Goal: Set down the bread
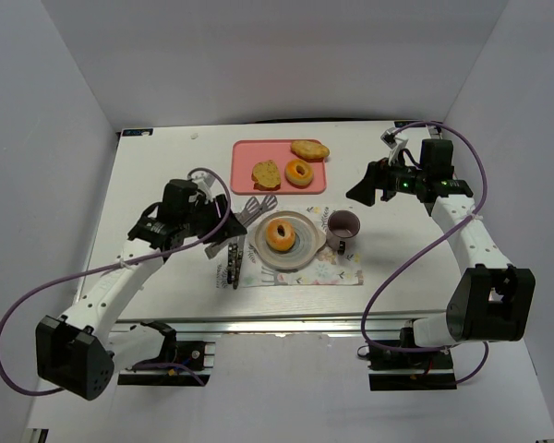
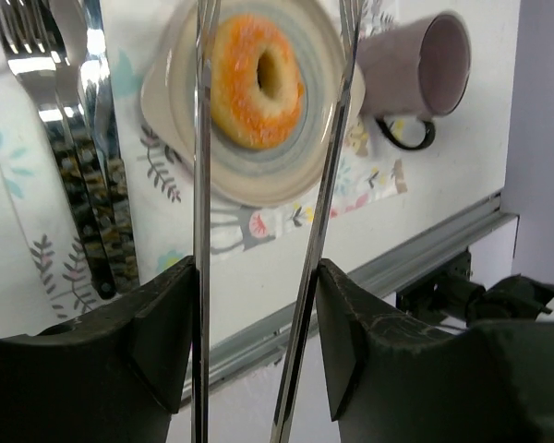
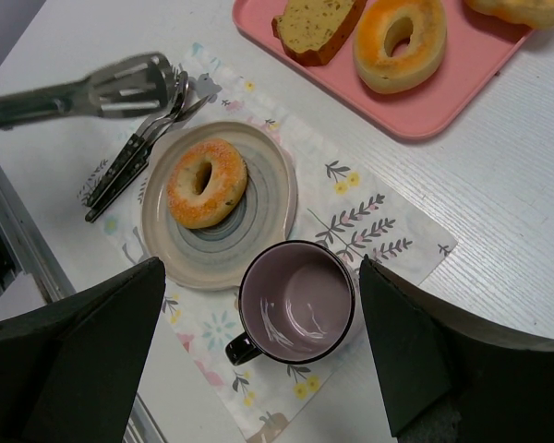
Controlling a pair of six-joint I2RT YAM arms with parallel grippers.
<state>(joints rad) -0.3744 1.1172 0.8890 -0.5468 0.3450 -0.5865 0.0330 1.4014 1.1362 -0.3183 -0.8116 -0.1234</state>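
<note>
One bread (image 2: 235, 92), ring-shaped with an orange-brown crust, lies flat on the plate (image 1: 307, 247) at the centre of the top view. Nothing touches it. The plate sits on a patterned placemat (image 1: 337, 269), with a mauve mug (image 1: 343, 224) just beside it on the right and cutlery (image 1: 234, 258) on the left.

Left gripper (image 2: 256, 277), left of centre in the top view: clamped on metal tongs (image 2: 201, 138), whose two arms run along the inner faces of its fingers and stand apart. In the left wrist view the arms frame the bread. In the right wrist view the tong tips sit at upper left over the cutlery, clear of the plate (no contact with the bread seen).

Right gripper (image 1: 372, 189), right of centre in the top view: jaws spread wide, nothing between them.

Pink tray (image 1: 245, 152), upper centre: carries a paler ring (image 1: 299, 173), a toast slice (image 1: 266, 173) and an oval roll (image 1: 309, 149).
</note>
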